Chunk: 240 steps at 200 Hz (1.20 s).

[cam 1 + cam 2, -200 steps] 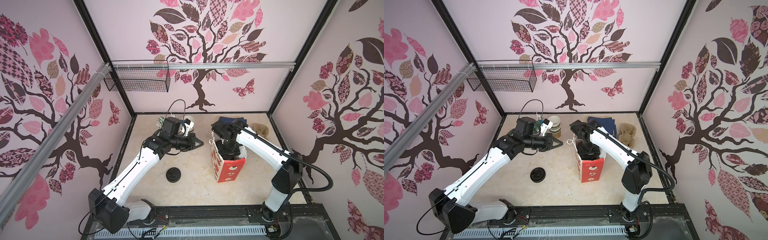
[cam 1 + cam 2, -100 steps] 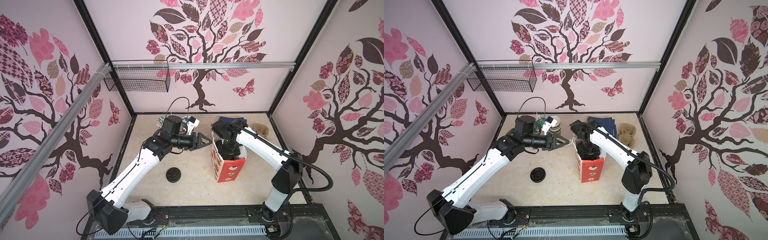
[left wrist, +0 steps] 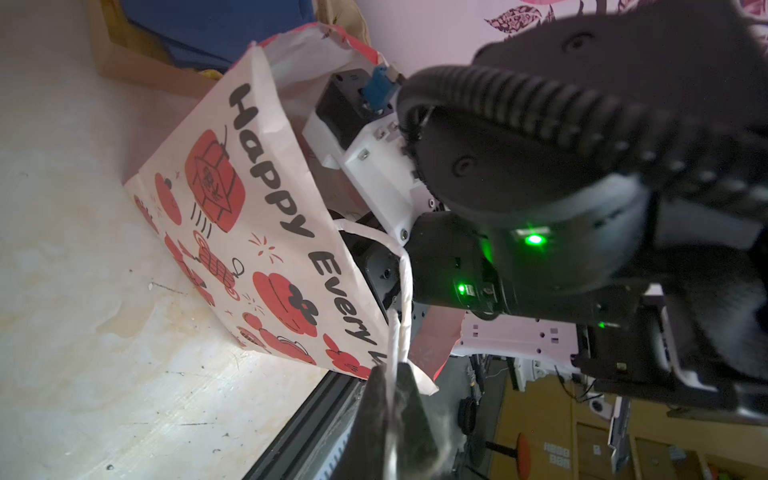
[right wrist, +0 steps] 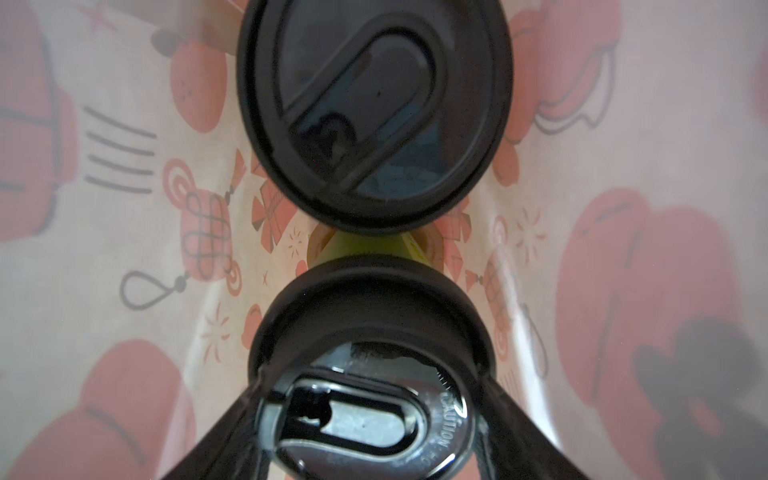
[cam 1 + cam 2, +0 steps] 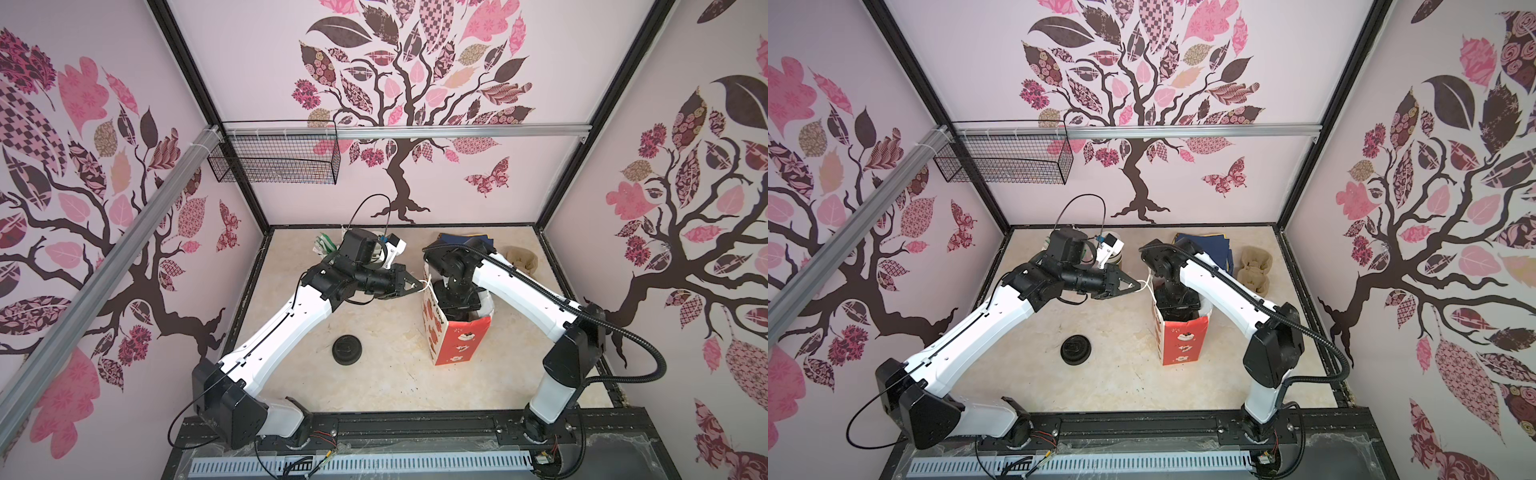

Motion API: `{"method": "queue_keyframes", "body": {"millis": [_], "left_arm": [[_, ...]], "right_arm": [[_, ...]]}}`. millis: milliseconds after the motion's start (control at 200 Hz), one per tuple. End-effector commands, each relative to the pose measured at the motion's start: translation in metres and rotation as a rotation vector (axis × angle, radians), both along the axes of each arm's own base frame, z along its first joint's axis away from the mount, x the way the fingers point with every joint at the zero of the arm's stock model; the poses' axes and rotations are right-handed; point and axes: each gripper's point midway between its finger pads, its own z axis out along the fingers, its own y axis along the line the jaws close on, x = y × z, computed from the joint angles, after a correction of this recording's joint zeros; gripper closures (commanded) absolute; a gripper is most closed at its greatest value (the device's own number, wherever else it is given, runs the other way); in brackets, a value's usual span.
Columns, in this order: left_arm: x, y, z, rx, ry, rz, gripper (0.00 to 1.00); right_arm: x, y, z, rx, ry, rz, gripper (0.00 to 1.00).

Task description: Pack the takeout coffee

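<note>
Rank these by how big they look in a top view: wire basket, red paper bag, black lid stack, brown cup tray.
1. wire basket, though it hangs higher, nearer the camera
2. red paper bag
3. brown cup tray
4. black lid stack

A red-and-white printed paper bag [image 5: 455, 340] stands upright on the marble-look worktop [image 5: 386, 374]. A squat black lid stack [image 5: 347, 350] sits well to its left; navy napkins [image 5: 461, 238] and a brown pulp carrier [image 5: 521, 258] lie behind it.
</note>
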Motion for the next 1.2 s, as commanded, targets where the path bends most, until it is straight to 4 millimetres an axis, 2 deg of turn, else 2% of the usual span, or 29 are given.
{"method": "queue_keyframes", "body": {"millis": [0,145,280,580,1195], "left_arm": [[0.003,0.004,0.013,0.009,-0.05,0.022,1.0],[0.002,0.006,0.01,0.016,-0.047,0.031,1.0],[0.002,0.008,0.007,0.023,-0.043,0.037,1.0],[0.002,0.011,0.006,0.035,-0.042,0.051,1.0],[0.001,0.013,0.0,0.05,-0.034,0.052,1.0]], "right_arm": [[-0.003,-0.008,0.012,-0.026,0.01,-0.045,0.31],[-0.007,-0.008,0.018,-0.007,0.006,-0.048,0.3],[-0.011,-0.009,0.01,-0.013,0.034,-0.046,0.3],[-0.007,-0.002,-0.006,0.003,0.039,-0.039,0.31],[-0.006,-0.002,-0.035,-0.009,0.056,-0.031,0.31]]}}
